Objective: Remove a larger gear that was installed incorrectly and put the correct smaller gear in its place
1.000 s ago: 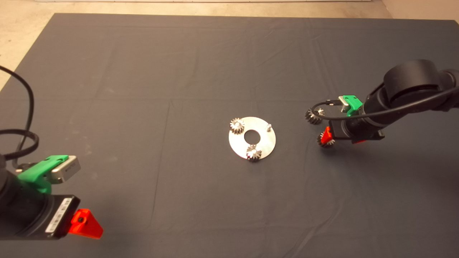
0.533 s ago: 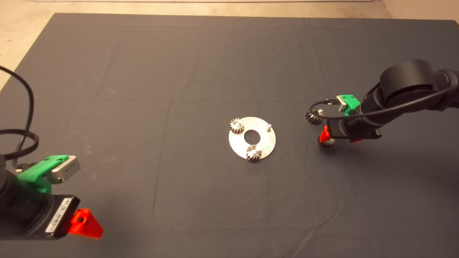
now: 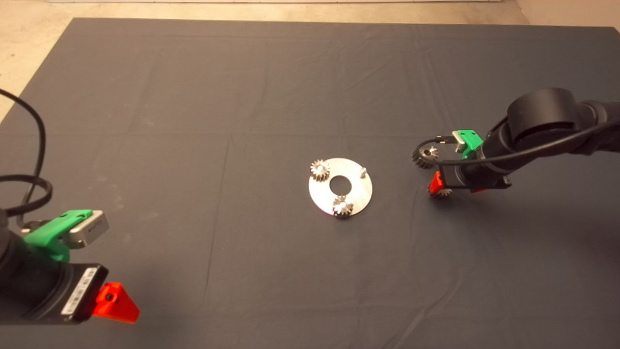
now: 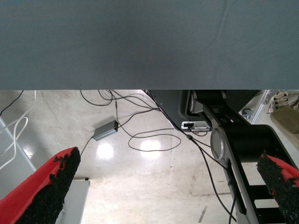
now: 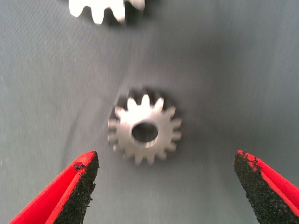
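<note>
One smaller gear (image 5: 145, 132), silvery with a central hole, lies flat between the right gripper's (image 5: 166, 186) wide-open fingers, ungrasped.

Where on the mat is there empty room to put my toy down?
Bare mat stretches behind the round metal plate, and between that plate and the parked left gripper. It is crowded at the right, where the right gripper hangs open over the smaller gear beside the larger gear.

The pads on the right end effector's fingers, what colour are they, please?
Black, on red fingers; clearest in the right wrist view.
</note>
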Controlling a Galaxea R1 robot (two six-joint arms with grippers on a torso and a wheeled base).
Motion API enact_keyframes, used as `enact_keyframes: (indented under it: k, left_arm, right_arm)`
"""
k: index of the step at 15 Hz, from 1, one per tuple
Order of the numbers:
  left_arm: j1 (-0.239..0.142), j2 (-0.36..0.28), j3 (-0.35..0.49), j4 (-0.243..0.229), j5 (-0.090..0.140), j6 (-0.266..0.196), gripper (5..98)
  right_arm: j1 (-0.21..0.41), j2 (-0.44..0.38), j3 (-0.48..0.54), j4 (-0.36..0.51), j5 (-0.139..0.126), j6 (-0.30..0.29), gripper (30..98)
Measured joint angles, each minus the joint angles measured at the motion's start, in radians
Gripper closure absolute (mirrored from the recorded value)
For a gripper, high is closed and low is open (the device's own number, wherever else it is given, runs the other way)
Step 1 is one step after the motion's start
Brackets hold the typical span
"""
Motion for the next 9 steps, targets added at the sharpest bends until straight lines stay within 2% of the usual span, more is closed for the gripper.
enact_keyframes:
  k: [9]
  left_arm:
    - [0.000,0.000,0.000,0.000,0.000,0.000,5.4]
  right_arm:
    - [0.000,0.015,-0.006,-0.027,0.000,-0.018,51.2]
